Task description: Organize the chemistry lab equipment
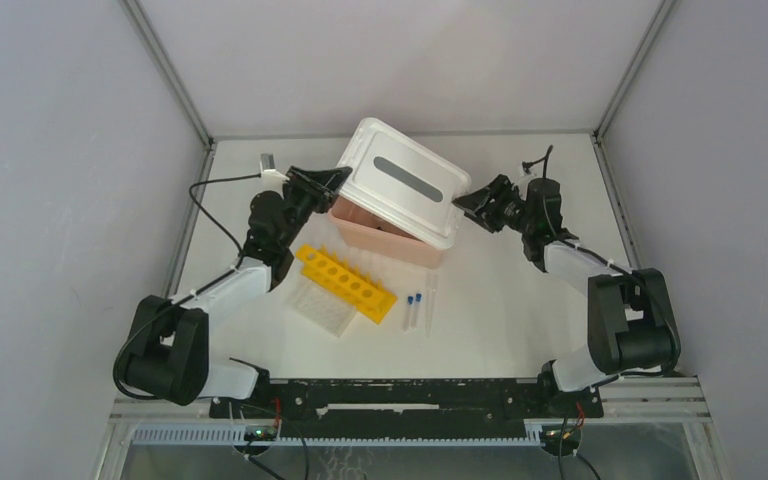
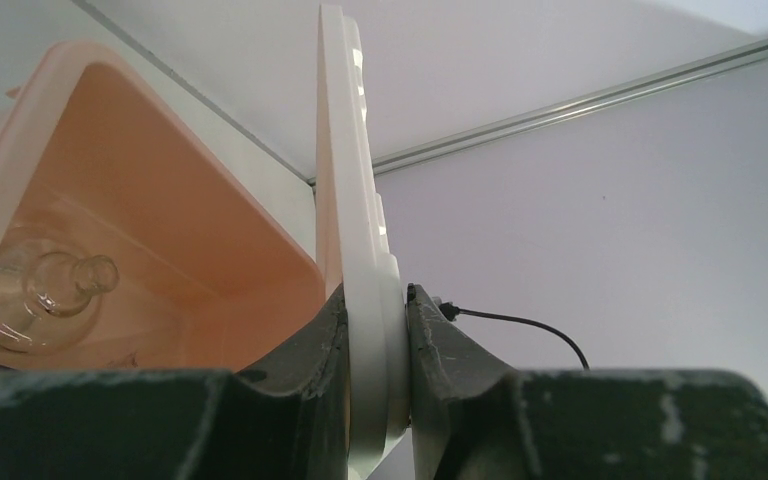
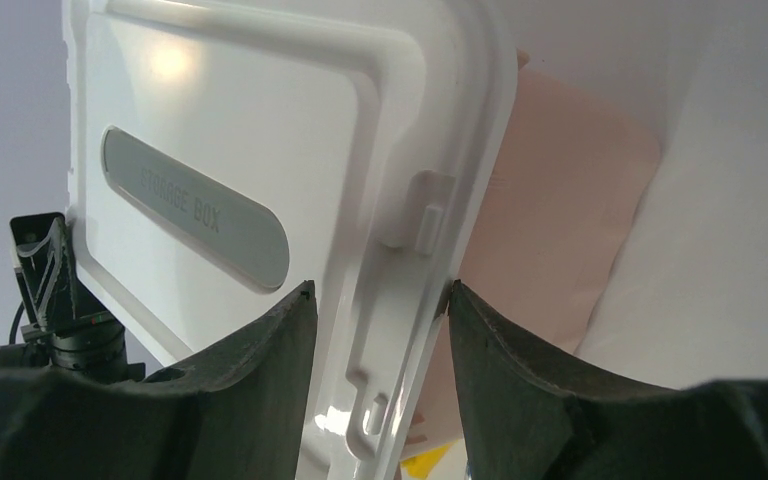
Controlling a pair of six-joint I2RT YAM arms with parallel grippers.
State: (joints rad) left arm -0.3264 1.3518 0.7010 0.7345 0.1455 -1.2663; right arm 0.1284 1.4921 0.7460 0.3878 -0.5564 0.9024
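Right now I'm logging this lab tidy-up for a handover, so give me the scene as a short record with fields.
lid: white lid tilted over the pink box
left gripper: shut on the lid's edge
right gripper: jaws on either side of the lid's rim
inside box: round glass flask
table: yellow rack lying partly on the clear well plate; two blue-capped vials and a thin clear tube beside them

White table, pink box, yellow tube rack, well plate, blue-capped vials

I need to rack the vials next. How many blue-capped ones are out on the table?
2: both blue-capped vials lie side by side just right of the rack. More might be hidden inside the box.
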